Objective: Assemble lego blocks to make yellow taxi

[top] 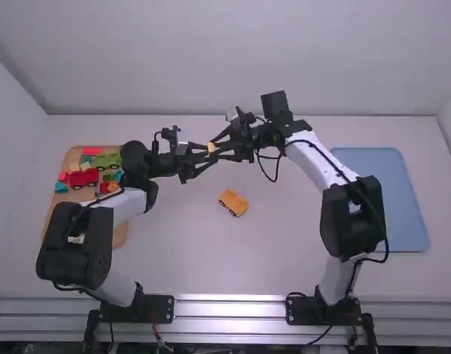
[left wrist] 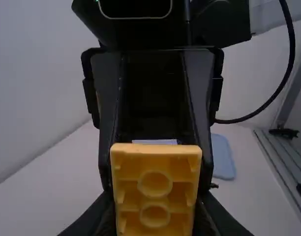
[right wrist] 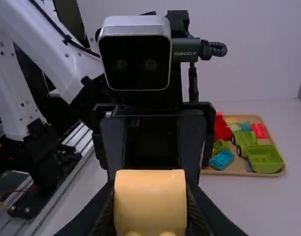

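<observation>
The yellow taxi body point(top: 233, 202), wheels on, sits on your counter point(top: 174, 254) at five o'clock from the yellow lego block point(left wrist: 156, 189) your left tool point(top: 211, 152) and right tool point(top: 215, 147) both pinch, probably left to fit.

Left arm point(top: 77, 247) and right arm point(top: 351, 232) angle inward; left hand point(top: 205, 153) and right hand point(top: 217, 147) face each other, both gripping.

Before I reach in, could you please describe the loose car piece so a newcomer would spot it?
On the white table, look between the wooden tray and blue mat. The wheeled car piece there is orange-yellow, unlike the tray's red vehicle and green vehicle.
</observation>
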